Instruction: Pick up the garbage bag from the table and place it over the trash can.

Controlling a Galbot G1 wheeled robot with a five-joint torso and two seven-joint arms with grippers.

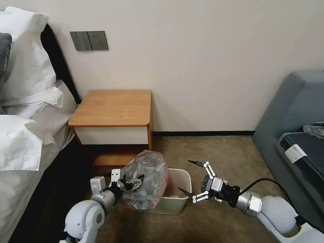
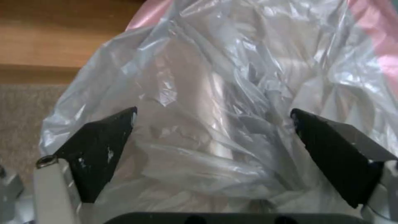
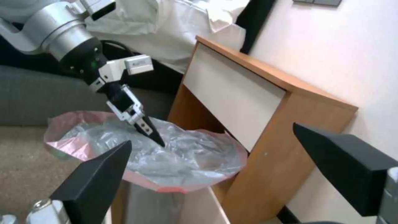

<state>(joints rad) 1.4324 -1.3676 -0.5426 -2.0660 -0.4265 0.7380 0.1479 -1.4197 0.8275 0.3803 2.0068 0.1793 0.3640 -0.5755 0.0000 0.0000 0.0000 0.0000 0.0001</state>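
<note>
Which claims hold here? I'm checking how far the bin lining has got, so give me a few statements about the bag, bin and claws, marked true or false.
1. The garbage bag lies on the table. False: it is at the left claw, over the left end of the trash can.
2. The right claw is open. True.
3. The right claw grips the bag. False: it is apart from the bag, at the can's right end.
4. The trash can stands on the carpet. True.
5. The left claw's fingers are shut tight. False: they are spread wide.
</note>
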